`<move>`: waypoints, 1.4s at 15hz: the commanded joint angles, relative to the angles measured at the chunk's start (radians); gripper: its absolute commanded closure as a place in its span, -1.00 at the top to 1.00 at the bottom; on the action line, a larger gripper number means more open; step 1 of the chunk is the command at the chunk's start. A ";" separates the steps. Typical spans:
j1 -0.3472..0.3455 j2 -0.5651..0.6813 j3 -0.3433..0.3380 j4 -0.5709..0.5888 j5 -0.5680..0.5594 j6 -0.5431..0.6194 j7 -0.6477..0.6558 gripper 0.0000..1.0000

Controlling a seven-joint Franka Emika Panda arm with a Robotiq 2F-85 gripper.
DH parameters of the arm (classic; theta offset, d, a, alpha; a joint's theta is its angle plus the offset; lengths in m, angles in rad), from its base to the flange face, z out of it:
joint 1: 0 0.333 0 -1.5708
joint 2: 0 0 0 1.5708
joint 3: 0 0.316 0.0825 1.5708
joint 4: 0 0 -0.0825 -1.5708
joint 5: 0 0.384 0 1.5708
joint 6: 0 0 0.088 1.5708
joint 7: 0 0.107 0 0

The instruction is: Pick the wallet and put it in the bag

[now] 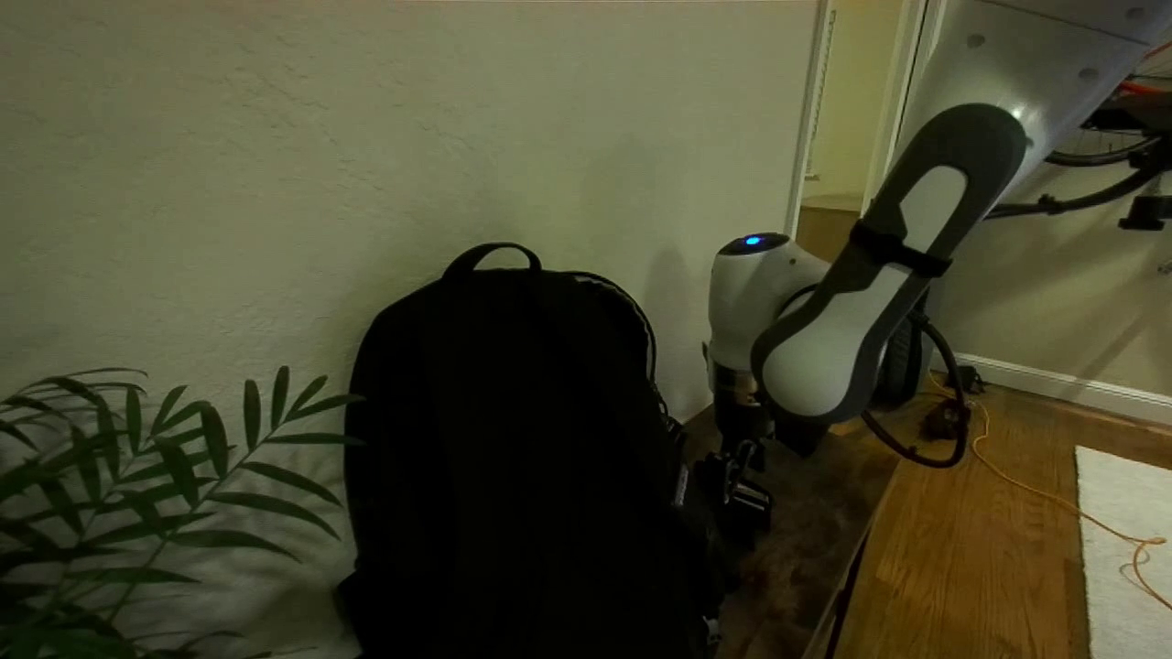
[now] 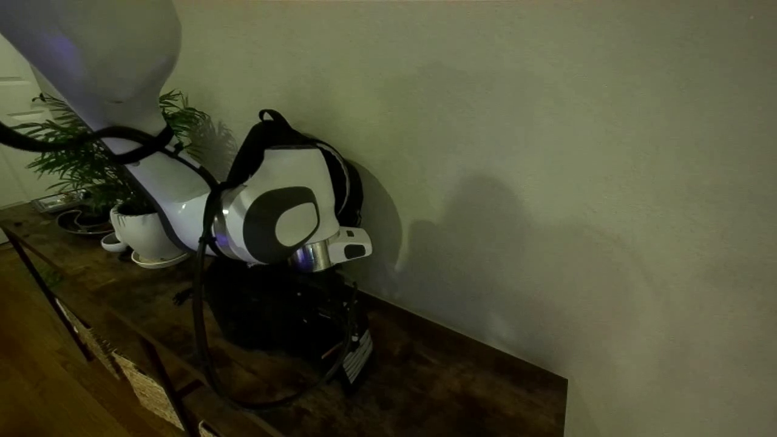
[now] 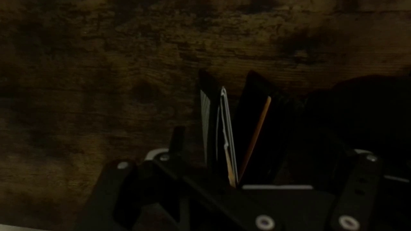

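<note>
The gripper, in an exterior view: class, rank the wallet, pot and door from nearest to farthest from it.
1. Wallet: lower middle of the picture, right by the gripper.
2. Pot: left side of the picture.
3. Door: left edge, in the background.

Wrist view: close, looking down on surface (image 3: 96, 80). In an exterior view, bag (image 1: 513, 439) near, centre frame. Both exterior views face wall (image 2: 546, 152), angled down, sharing bag, plant (image 2: 85, 161), arm (image 1: 934, 201), surface.

The backpack (image 1: 522, 458) is black, the wallet (image 3: 249, 120) blackish, the tabletop (image 3: 112, 48) mottled brown, the plant (image 1: 224, 539) green.
</note>
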State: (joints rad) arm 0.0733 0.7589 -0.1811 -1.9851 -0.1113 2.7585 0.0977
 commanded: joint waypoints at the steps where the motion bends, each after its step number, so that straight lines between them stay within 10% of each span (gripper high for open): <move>1: -0.015 0.047 0.001 0.043 0.003 0.013 0.015 1.00; 6: -0.029 0.102 0.006 0.103 0.010 0.001 0.010 1.00; 7: -0.032 0.108 0.008 0.110 0.012 0.001 0.007 0.50; 18: -0.042 0.067 0.031 0.068 0.040 -0.039 -0.004 -0.83; 21: -0.072 0.040 0.070 0.053 0.054 -0.076 -0.040 -0.85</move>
State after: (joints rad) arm 0.0458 0.8693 -0.1672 -1.8716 -0.0790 2.7326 0.0960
